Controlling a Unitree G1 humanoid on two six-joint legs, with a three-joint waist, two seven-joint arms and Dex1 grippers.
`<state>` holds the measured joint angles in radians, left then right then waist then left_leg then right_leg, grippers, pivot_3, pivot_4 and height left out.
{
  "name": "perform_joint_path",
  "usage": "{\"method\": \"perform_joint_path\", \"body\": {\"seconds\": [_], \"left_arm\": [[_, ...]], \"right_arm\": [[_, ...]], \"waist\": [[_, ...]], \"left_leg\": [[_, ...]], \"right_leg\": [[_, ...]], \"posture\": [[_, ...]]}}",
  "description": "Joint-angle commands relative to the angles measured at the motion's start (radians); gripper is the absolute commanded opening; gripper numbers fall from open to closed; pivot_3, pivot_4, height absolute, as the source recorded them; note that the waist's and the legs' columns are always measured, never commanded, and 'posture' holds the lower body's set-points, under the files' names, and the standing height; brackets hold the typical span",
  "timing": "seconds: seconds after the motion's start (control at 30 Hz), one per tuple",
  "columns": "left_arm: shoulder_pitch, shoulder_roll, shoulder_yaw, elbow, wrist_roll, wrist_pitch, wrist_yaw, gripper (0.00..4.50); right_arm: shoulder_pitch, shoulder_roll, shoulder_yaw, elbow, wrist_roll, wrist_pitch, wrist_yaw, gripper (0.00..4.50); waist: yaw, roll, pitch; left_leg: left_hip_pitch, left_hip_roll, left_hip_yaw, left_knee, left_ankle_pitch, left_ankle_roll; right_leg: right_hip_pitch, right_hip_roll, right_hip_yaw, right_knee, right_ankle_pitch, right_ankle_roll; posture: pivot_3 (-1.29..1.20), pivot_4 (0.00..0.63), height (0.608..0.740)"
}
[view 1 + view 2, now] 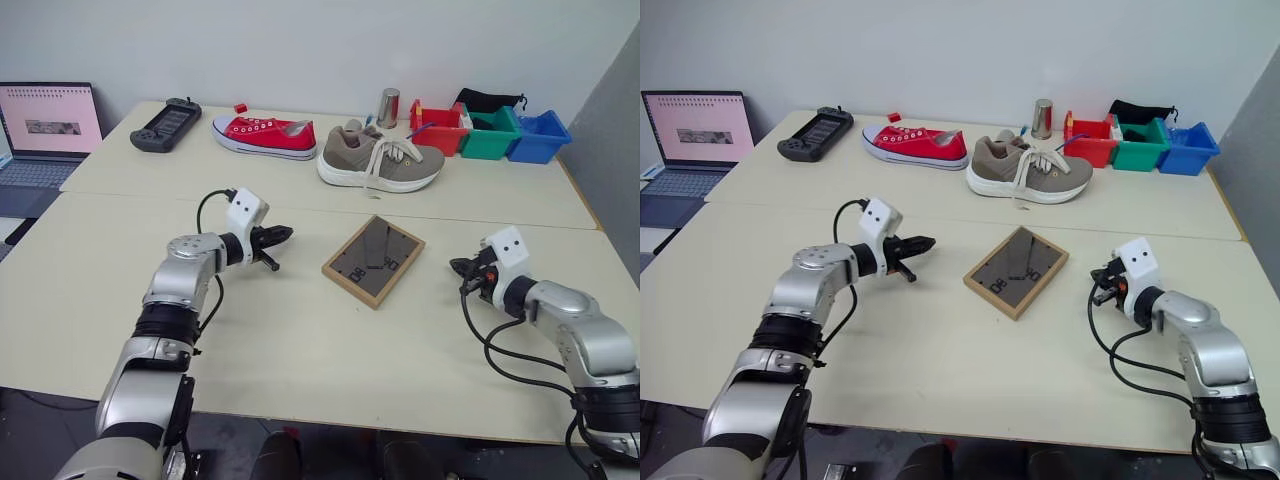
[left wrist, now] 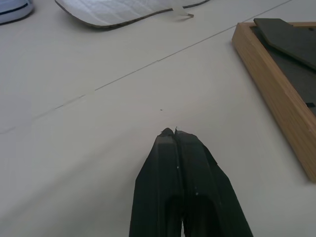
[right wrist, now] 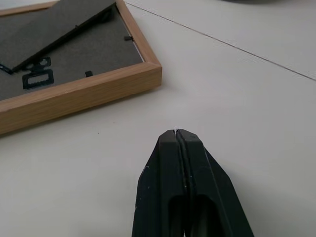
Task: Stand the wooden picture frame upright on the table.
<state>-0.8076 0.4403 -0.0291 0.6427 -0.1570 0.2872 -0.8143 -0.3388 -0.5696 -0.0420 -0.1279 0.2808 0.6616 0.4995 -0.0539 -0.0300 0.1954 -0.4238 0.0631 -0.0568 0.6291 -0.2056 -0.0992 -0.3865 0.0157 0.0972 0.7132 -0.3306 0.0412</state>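
The wooden picture frame [image 1: 373, 260] lies flat and face down on the pale tabletop [image 1: 300, 340], turned at an angle, its dark brown back and fold-out stand facing up, roughly midway between the two arms. The left gripper [image 1: 285, 235] is near the frame's left side, low over the tabletop and apart from the frame, its black fingers [image 2: 170, 163] pressed together with nothing between them; in the left wrist view the light wood edge runs well to the right of the closed tips. The right gripper [image 1: 458, 268] is to the frame's right, also clear of it, and its fingers [image 3: 180, 158] are likewise closed on nothing, with one corner of the frame ahead of them in the right wrist view. A seam between two table sections crosses behind the frame. On the far section sit a red sneaker [image 1: 265, 135], a tan sneaker with white laces [image 1: 380, 158], a black handheld game console [image 1: 166, 124], a small red block [image 1: 241, 107] and a metal cup [image 1: 388, 107]. Beside the cup stand three small bins in red [image 1: 437, 128], green [image 1: 490, 133] and blue [image 1: 537, 137], with a black pouch [image 1: 490, 99] behind them. An open laptop [image 1: 48, 130] sits off the far left corner.
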Motion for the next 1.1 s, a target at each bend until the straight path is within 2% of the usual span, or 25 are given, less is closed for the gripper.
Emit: {"method": "perform_joint_path", "body": {"seconds": [0.03,0.17,0.3,0.57,0.9,1.1], "left_arm": [[-0.073,-0.08,-0.05,0.084,0.041,-0.08,-0.004,0.05],[-0.085,-0.127,-0.094,0.118,0.074,-0.11,-0.035,0.05],[-0.068,-0.136,-0.121,0.082,0.08,-0.092,-0.089,0.05],[0.043,-0.075,-0.13,-0.19,0.039,0.068,-0.202,0.05],[0.098,-0.015,-0.13,-0.334,0.064,0.136,-0.179,0.05],[0.099,-0.023,-0.132,-0.294,0.089,0.11,-0.119,0.05]], "right_arm": [[-0.065,0.045,0.067,0.037,-0.073,-0.046,-0.044,0.0],[-0.14,0.106,0.11,0.119,-0.106,-0.074,-0.054,0.0],[-0.199,0.152,0.142,0.205,-0.147,-0.106,-0.065,0.0],[-0.262,0.213,0.146,0.268,-0.163,-0.14,-0.047,0.0],[-0.225,0.166,0.132,0.25,-0.195,-0.137,-0.009,0.0],[-0.19,0.142,0.153,0.166,-0.166,-0.091,0.053,0.0]], "waist": [[0.001,0.0,0.0],[-0.005,0.0,0.0],[-0.009,0.0,0.0],[-0.009,0.0,0.0],[-0.005,0.0,0.0],[-0.005,0.0,0.0]], "left_leg": [[0.0,0.0,0.0,0.0,0.0,0.0],[-0.001,-0.001,0.0,0.0,0.0,0.0],[-0.001,0.0,0.0,-0.001,0.0,0.0],[-0.001,0.0,0.0,0.0,0.0,0.0],[-0.001,0.0,-0.001,0.0,0.0,0.0],[-0.001,0.0,-0.001,0.0,0.0,0.0]], "right_leg": [[0.0,0.0,0.0,0.0,0.0,0.0],[-0.001,0.0,0.0,0.0,0.0,0.0],[-0.002,0.0,0.0,0.001,0.0,0.0],[-0.002,0.0,0.0,0.002,0.0,0.0],[-0.001,0.0,0.0,0.001,0.0,0.0],[-0.001,0.0,0.0,0.001,0.0,0.0]], "posture": [[0.0,0.15,0.74],[0.0,0.15,0.74],[0.0,0.15,0.74],[0.0,0.15,0.74],[0.0,0.15,0.74],[0.0,0.15,0.74]]}}
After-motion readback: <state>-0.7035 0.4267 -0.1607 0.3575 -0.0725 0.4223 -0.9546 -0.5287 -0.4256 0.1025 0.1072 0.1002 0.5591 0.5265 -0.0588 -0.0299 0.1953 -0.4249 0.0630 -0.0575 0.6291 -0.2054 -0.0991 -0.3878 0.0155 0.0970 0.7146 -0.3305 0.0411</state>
